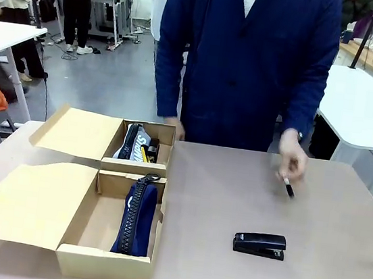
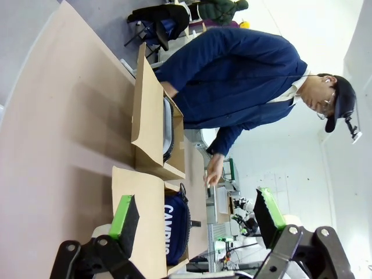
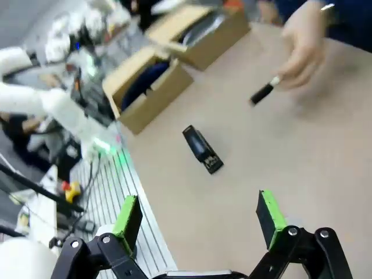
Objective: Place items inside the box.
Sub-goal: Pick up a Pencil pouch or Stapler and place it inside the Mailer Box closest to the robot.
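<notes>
Boxes of brown card, 2 in number, are set open on the left of the table (image 1: 233, 200), one behind the other, with flaps folded out to the left. In the near box (image 1: 106, 264) a navy pouch (image 1: 137, 218) is stood on its long edge, zip upward, against the right wall. In the far box (image 1: 135, 166) a 2nd pouch (image 1: 132, 142) with white lettering is leaned, and a yellow knife (image 1: 144, 153) is lodged just beside it on the right.

1 black stapler (image 1: 259, 245) is laid flat on the bare table, well right of the near box and touched by nothing. Beyond it a marker (image 1: 289, 187) is gripped in the person's hand (image 1: 291, 159), black cap pointing down, close over the table. Whether the cap touches the surface cannot be told.

In its wrist view the left gripper (image 2: 196, 212) is seen with green pads spread wide and nothing between them, the near box lying beyond. The right gripper (image 3: 197, 216) is likewise spread wide and empty, held above the table, with the stapler seen past its fingers and the marker farther off.
</notes>
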Robot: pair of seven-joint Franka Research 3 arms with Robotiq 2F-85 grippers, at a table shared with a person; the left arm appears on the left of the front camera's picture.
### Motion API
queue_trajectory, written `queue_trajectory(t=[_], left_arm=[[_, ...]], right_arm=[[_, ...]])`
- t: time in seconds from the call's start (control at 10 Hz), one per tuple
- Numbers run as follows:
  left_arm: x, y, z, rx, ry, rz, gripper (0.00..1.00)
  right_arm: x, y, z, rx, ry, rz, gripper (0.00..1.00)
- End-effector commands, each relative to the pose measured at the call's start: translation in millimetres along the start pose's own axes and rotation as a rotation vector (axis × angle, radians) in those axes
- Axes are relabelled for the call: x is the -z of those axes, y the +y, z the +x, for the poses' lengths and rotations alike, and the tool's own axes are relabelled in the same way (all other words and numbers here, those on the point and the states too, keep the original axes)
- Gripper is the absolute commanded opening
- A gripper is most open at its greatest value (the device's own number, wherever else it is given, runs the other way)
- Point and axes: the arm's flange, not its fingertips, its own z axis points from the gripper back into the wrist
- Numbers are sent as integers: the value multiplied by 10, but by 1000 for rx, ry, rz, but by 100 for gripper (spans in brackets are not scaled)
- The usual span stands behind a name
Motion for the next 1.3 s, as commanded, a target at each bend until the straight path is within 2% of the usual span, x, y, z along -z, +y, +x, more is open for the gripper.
queue_trajectory(t=[0.0, 0.2, 0.4, 0.6, 0.8, 1.0, 1.2], left_arm=[[-3, -8, 4, 17, -14, -23, 100], [-3, -8, 4, 17, -14, -23, 100], [-3, -8, 4, 17, -14, -23, 100], [-3, -8, 4, 17, -14, -23, 100], [-3, -8, 4, 17, -14, -23, 100], [-3, -8, 4, 17, -14, -23, 100], [-3, -8, 4, 17, -14, -23, 100]], right_arm=[[1307, 688, 600, -93, 286, 3, 100], [1918, 749, 1063, -191, 492, 54, 100], [2712, 906, 1282, -288, 776, 51, 100], [3147, 988, 1262, -365, 917, -104, 100], [3374, 836, 1094, -420, 1015, -116, 100], [3596, 636, 875, -407, 1099, -169, 100], [3669, 583, 680, -420, 1195, -203, 100]])
